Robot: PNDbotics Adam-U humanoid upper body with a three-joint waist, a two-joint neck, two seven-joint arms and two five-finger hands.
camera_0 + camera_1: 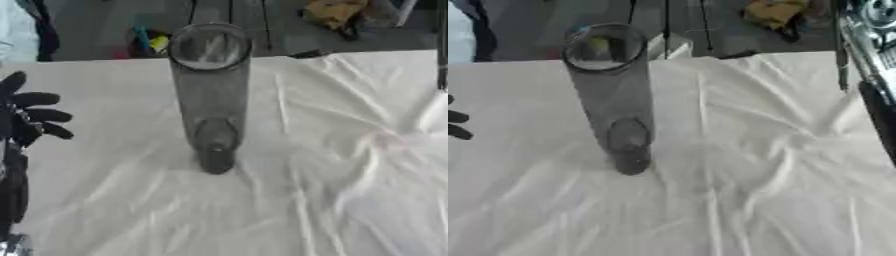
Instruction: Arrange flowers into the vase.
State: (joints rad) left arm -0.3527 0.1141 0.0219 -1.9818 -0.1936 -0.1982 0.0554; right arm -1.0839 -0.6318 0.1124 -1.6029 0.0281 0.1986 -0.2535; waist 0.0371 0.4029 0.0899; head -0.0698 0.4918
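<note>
Center frame, a tall, clear grey-tinted cylindrical vase (210,95) stands upright on wrinkled white cloth (332,190); left hand (26,117) at left edge, fingers spread.

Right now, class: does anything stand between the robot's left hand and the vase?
Nothing visible does. The left hand, fingers spread, hovers at the table's left edge; only bare wrinkled white cloth lies between it and the empty glass vase. No flowers are in view.

No readable text, labels, brands or numbers on anything in view.
</note>
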